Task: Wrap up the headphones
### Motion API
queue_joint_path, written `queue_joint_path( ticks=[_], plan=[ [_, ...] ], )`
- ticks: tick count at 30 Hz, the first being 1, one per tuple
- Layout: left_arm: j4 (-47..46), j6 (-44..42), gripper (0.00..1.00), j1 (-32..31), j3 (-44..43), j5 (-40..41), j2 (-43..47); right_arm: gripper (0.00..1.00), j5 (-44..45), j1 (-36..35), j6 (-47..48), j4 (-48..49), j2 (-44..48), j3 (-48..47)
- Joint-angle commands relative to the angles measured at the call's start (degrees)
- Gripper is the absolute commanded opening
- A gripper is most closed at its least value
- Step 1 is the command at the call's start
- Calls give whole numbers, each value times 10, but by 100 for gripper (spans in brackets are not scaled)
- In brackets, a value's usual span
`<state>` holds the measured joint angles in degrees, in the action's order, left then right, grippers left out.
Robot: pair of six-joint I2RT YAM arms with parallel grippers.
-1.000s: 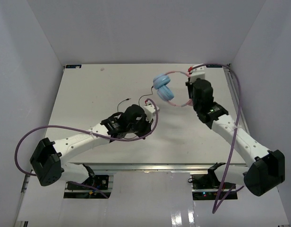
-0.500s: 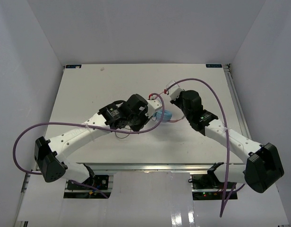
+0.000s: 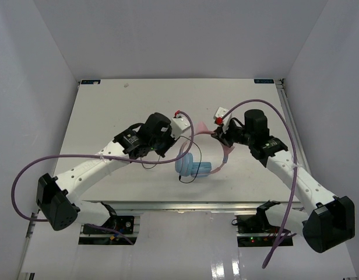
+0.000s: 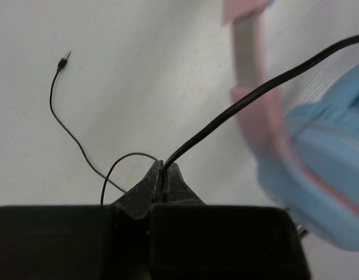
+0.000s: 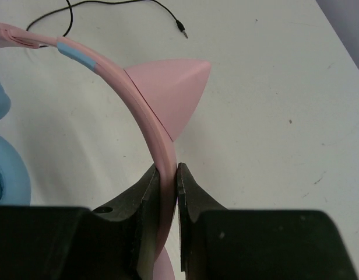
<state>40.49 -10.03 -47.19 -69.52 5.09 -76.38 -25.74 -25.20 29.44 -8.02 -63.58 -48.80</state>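
Near tabletop (image 3: 109, 111) centre: headphones (image 3: 194, 166); right fingers (image 5: 141, 195) pinch pink headband (image 5: 118, 93); left fingers (image 4: 145, 189) pinch black cable (image 4: 249, 96), drawn taut. Winding pass likely under way.

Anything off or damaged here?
Nothing damaged. The headphones are gripped by the pink headband in the right end effector, and the left end effector pinches the black cable. One loose bit: the cable's free end with its jack lies slack on the table, not yet wrapped.

Bright, even light with soft shadows; the headphones (image 4: 325, 175) blur in the left wrist view.
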Motion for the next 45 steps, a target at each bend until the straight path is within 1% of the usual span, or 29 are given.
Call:
queue_joint_path(
  ticks=[1, 3, 7, 11, 14, 15, 16, 17, 18, 20, 23, 26, 28, 30, 35, 37, 38, 39, 41, 43, 44, 45],
  plan=[
    [-147, -10, 0, 57, 109, -115, 114, 8, -243, 73, -108, 12, 11, -69],
    [-190, -9, 0, 74, 135, -144, 129, 8, -300, 82, -123, 4, 7, -83],
    [-248, 3, 0, 79, 161, -208, 122, 8, -406, 88, -164, -4, -3, -110],
    [-324, 42, 0, 81, 173, -272, 103, 8, -473, 88, -256, 39, -20, -110],
    [-399, 91, 8, 81, 199, -303, 108, 8, -482, 90, -406, 177, -18, -67],
    [-433, 109, 13, 81, 214, -311, 111, 8, -482, 91, -455, 224, -17, -49],
    [-477, 127, 20, 80, 237, -317, 118, 8, -476, 93, -503, 270, -16, -30],
    [-504, 141, 24, 80, 252, -319, 133, 8, -470, 95, -567, 329, -16, -23],
    [-534, 168, 27, 81, 271, -324, 142, 8, -456, 100, -589, 347, -19, -20],
    [-616, 195, 37, 80, 325, -333, 157, 8, -440, 105, -616, 356, -23, -27],
    [-680, 219, 46, 80, 365, -348, 158, 8, -426, 110, -645, 361, -29, -56],
    [-740, 228, 53, 80, 386, -368, 138, 8, -415, 110, -661, 361, -36, -82],
    [-785, 234, 56, 79, 401, -387, 104, 8, -410, 112, -676, 359, -37, -108],
    [-793, 230, 57, 79, 400, -386, 77, 8, -405, 117, -692, 359, -37, -124],
    [-819, 214, 56, 79, 415, -364, 35, 8, -404, 142, -729, 363, -35, -162],
    [-824, 209, 53, 79, 424, -355, 28, 8, -402, 154, -756, 370, -36, -176],
    [-831, 208, 50, 79, 429, -351, 25, 8, -399, 159, -771, 374, -36, -184],
    [-834, 210, 43, 79, 431, -350, 22, 8, -395, 164, -791, 376, -37, -188],
    [-847, 214, 24, 79, 436, -349, 18, 8, -377, 175, -819, 376, -37, -192],
    [-873, 233, 12, 79, 440, -350, 11, 8, -343, 184, -842, 365, -37, -190],
    [-885, 242, 5, 79, 441, -352, 6, 8, -323, 189, -848, 347, -37, -190],
    [-896, 251, 1, 78, 442, -351, 2, 8, -300, 194, -848, 321, -36, -191]
  ],
)
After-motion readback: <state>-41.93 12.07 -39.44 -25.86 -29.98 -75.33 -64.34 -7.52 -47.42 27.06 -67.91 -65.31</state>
